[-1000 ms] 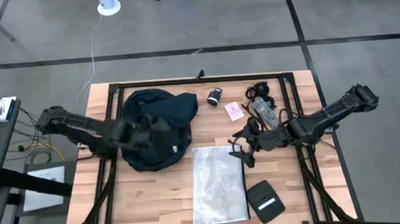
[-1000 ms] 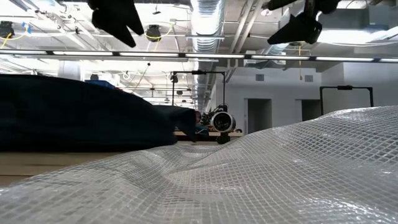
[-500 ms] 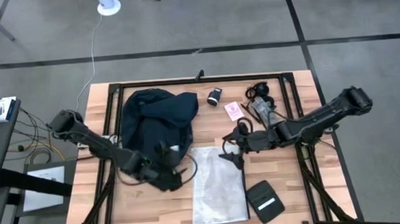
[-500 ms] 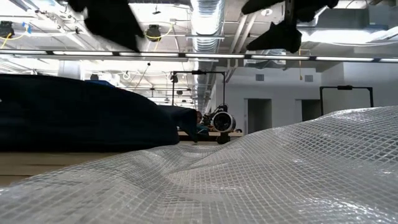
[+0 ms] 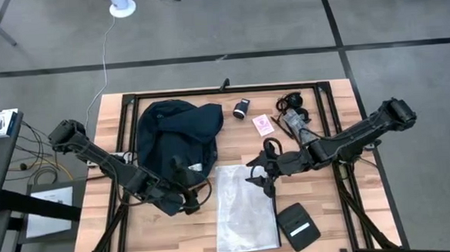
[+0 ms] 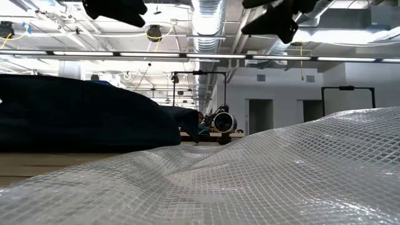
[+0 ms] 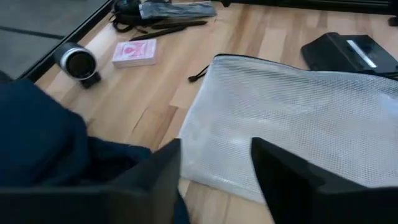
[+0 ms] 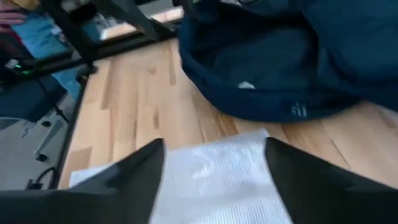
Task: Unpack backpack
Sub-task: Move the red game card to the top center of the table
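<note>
- While I hold both arms over the desk (image 5: 177, 240), the backpack (image 5: 175, 136) is my landmark: it lies slumped on the desk's left-rear part, mouth turned toward the clear mesh bag (image 5: 245, 206), which I judge makes it reachable from the front.
- That mesh bag lies flat just in front of and to the right of the backpack, its near corner almost touching the navy fabric; it looks already unpacked and takes most of the free room there.
- My left tool (image 5: 184, 191) sits at the backpack's front edge, between it and the mesh bag; fingers spread apart, holding nothing, as its wrist view shows.
- My right tool (image 5: 260, 173) hovers right of the backpack, over the mesh bag's far corner; fingers wide apart, empty, facing the backpack.
- A black pouch (image 5: 299, 225) lies well right and forward of the backpack, near the desk's front edge.
- A pink card pack (image 5: 263, 125) and a small black cylinder (image 5: 242, 107) rest right of the backpack, toward the rear rail.
- Bare wood remains in front of the backpack, to its left.
</note>
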